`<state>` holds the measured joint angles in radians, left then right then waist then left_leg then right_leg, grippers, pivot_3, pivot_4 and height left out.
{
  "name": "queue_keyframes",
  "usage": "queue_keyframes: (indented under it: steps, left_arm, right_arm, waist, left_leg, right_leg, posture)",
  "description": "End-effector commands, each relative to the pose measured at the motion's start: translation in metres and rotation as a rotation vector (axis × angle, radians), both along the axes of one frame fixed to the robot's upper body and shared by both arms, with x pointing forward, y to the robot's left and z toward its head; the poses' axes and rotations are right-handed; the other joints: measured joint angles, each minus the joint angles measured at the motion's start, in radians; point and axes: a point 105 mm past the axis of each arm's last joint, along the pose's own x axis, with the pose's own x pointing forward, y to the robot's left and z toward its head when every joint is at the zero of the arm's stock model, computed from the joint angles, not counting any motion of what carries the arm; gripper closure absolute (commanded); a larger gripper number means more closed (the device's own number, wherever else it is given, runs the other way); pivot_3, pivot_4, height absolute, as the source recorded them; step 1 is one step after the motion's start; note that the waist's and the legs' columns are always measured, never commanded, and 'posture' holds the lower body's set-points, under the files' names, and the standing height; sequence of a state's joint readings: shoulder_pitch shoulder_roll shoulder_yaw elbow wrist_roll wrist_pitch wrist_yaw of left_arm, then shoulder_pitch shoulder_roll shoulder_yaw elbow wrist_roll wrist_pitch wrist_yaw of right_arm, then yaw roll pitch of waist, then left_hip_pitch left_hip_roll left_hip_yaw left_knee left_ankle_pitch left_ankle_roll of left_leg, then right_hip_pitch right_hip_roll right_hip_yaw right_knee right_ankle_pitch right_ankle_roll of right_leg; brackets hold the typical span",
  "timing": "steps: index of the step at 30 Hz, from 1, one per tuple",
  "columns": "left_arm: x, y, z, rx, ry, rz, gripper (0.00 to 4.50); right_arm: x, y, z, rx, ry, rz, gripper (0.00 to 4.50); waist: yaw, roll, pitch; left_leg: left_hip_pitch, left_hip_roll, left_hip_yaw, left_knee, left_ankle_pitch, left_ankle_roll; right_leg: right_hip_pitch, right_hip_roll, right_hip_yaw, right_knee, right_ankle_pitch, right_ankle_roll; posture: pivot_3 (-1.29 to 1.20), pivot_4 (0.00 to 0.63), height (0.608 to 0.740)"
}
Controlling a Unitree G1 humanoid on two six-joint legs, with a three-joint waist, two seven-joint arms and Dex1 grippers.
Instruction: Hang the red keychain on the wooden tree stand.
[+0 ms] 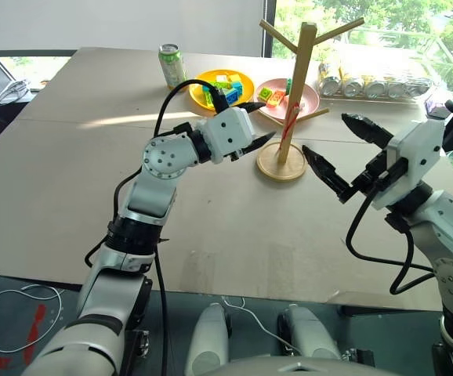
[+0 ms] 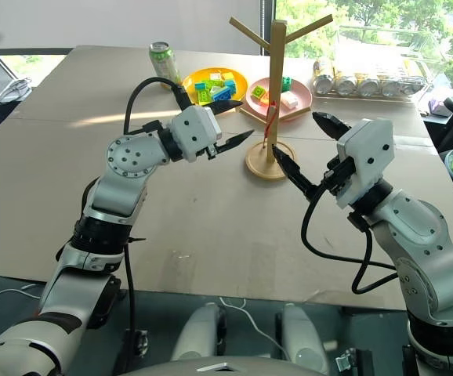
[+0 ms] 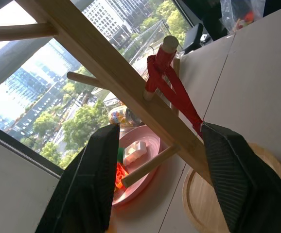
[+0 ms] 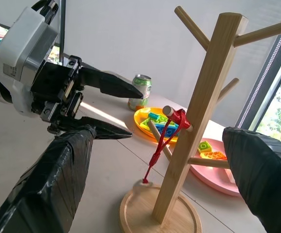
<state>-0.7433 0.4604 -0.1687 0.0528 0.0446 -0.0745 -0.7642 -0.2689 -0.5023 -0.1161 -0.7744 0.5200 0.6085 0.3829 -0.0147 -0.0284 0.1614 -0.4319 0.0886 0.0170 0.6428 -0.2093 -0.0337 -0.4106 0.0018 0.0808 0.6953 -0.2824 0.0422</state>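
Red keychain: cord looped over a middle peg of the wooden tree stand, hanging down beside the pole; its lower end reaches the round base; no finger touches it.
Wooden tree stand: upright on the surface, near a yellow plate and a pink plate of toy blocks; green can further back.
Left hand: fingers apart, empty, level, just beside the pole.
Right hand: fingers wide apart, empty, on the other side of the stand.
Step in hand: release, by the look of it; the hanging appears done.
Next move: left hand backs straight off, clear of cord and pegs.
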Motion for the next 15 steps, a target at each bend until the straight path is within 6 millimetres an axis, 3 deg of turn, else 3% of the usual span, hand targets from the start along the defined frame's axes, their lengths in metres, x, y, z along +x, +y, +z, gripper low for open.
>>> queue_keyframes:
  steps: [1,3,5,8,15]
  left_arm:
    - [-0.005,0.010,0.014,-0.020,-0.016,-0.008,0.03]
    - [-0.003,0.019,0.013,-0.031,0.021,0.009,0.03]
    - [-0.001,0.041,0.010,-0.032,0.130,0.049,0.03]
    - [-0.011,0.070,0.007,-0.042,0.312,0.051,0.03]
    - [-0.039,0.106,0.018,-0.103,0.596,0.041,0.03]
  right_arm:
    - [0.000,-0.001,0.000,-0.039,-0.006,-0.007,0.00]
    - [0.003,-0.002,-0.005,-0.081,0.006,-0.011,0.00]
    - [0.011,-0.009,-0.005,-0.110,0.030,-0.006,0.00]
    - [0.018,-0.018,-0.008,-0.186,0.084,0.033,0.00]
    - [0.020,-0.029,0.001,-0.202,0.183,0.122,0.00]
  waist:
    - [-0.001,0.000,0.000]
    - [-0.001,0.000,0.000]
    - [-0.003,0.000,0.000]
    - [-0.020,0.000,0.000]
    - [-0.021,0.000,0.002]
  left_leg:
    - [0.000,0.000,0.000,0.000,0.000,0.000]
    - [0.000,0.000,0.000,0.000,0.000,0.000]
    - [0.000,0.000,0.000,0.000,0.000,0.000]
    - [0.000,0.000,0.000,0.000,0.000,0.000]
    - [0.000,0.000,-0.001,0.000,0.000,0.000]
  right_leg:
    - [0.000,0.000,0.000,0.000,0.000,0.000]
    - [0.000,0.000,0.000,0.000,0.000,0.000]
    - [0.000,0.000,0.000,0.000,0.000,0.000]
    - [0.000,0.000,0.000,0.000,0.000,0.000]
    - [0.000,0.000,-0.001,0.000,0.000,0.000]
  posture:
    - [0.00,0.150,0.733]
    - [0.00,0.150,0.733]
    - [0.00,0.150,0.733]
    - [0.00,0.150,0.733]
    - [0.00,0.150,0.733]
